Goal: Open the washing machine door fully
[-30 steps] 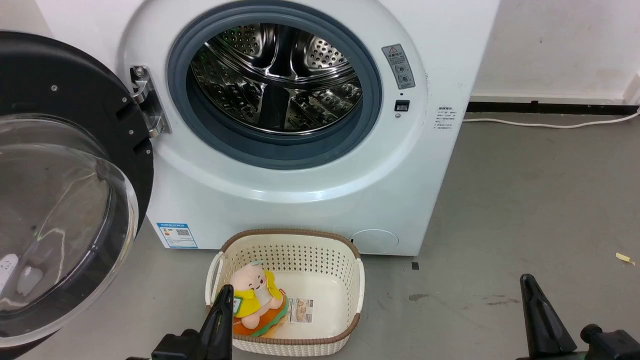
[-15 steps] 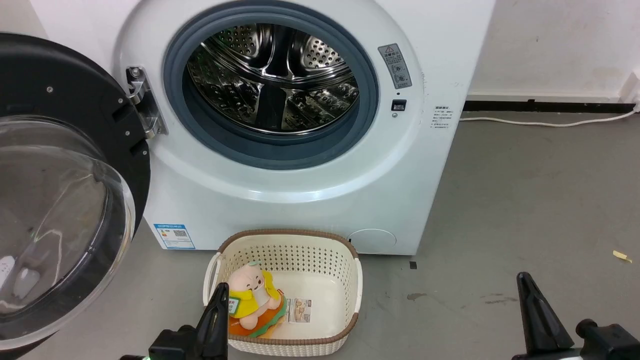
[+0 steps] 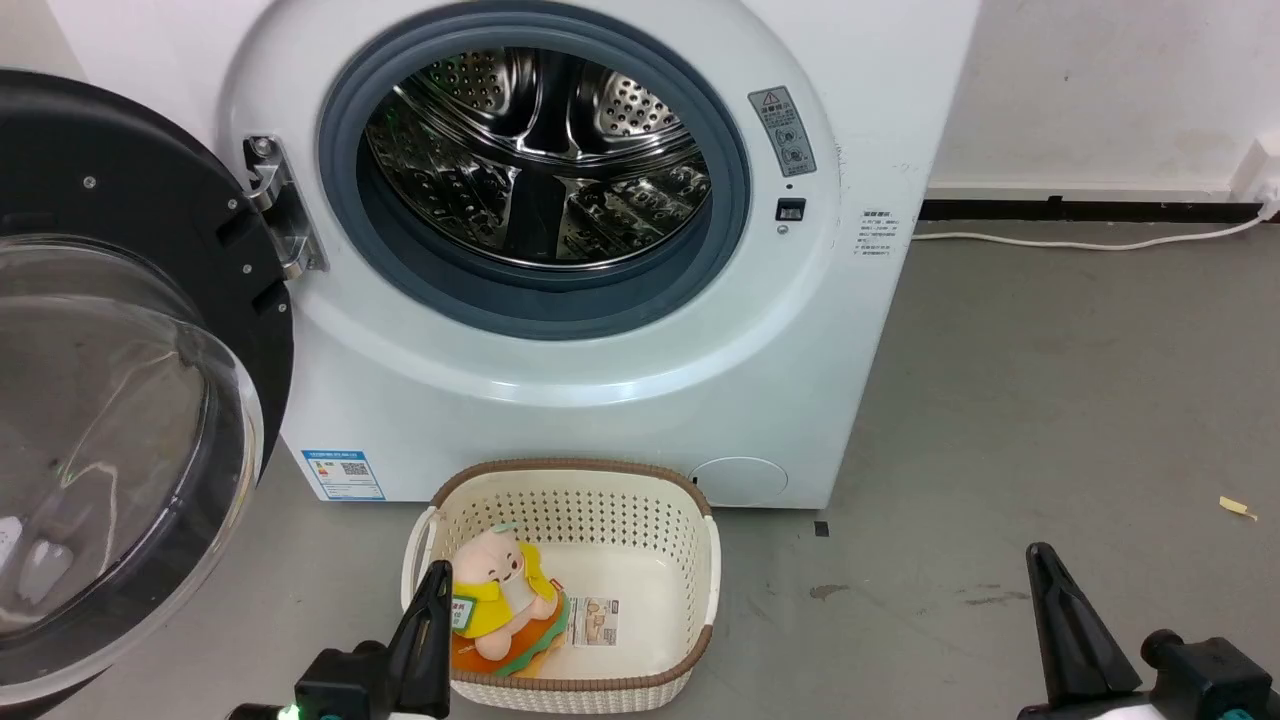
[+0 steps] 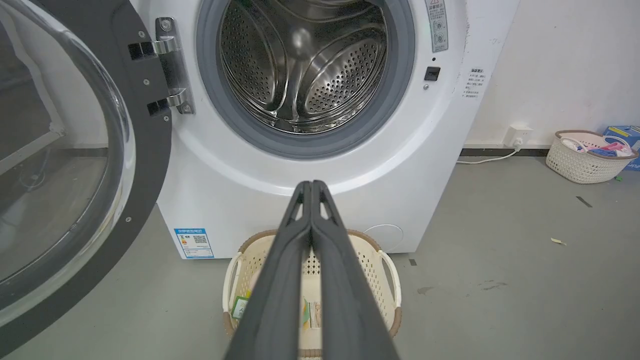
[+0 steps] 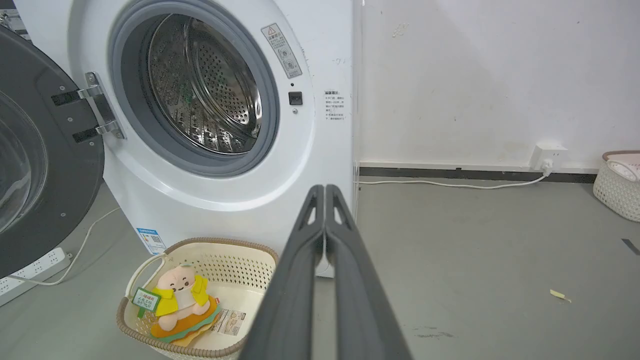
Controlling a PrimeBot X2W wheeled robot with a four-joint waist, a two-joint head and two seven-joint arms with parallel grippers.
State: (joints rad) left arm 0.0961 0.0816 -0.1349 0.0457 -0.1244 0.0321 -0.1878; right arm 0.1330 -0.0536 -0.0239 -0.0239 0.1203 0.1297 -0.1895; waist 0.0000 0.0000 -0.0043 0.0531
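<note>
Far left, the washing machine door stood swung wide out from the front, glass bowl bulging toward us. It hung on the steel hinge, well clear of the opening. We judged it at or v. near full swing, tho we couldn't tell if it sat against the hinge stop. Next over, the washing machine showed its grey gasket and steel drum. Just in front of it sat the cream basket w/ a plush toy in its left half. The left gripper hung low by the basket's near left corner, fingers pressed together, holding nothing, apart from the door. Far right, the right gripper hovered over bare floor, likewise clamped on nothing. A white cable ran along the wall behind.

Risks from here, as we judged:
- If the door wasn't at its stop it could drift back toward the opening.
- A left-arm reach toward the door would pass close to the bowl, and a knock on the glass could jar the hinge.
- Dropping that arm could snag the basket rim or toy.
- A power strip lay on the floor below the door, so rolling left risked running over it
</note>
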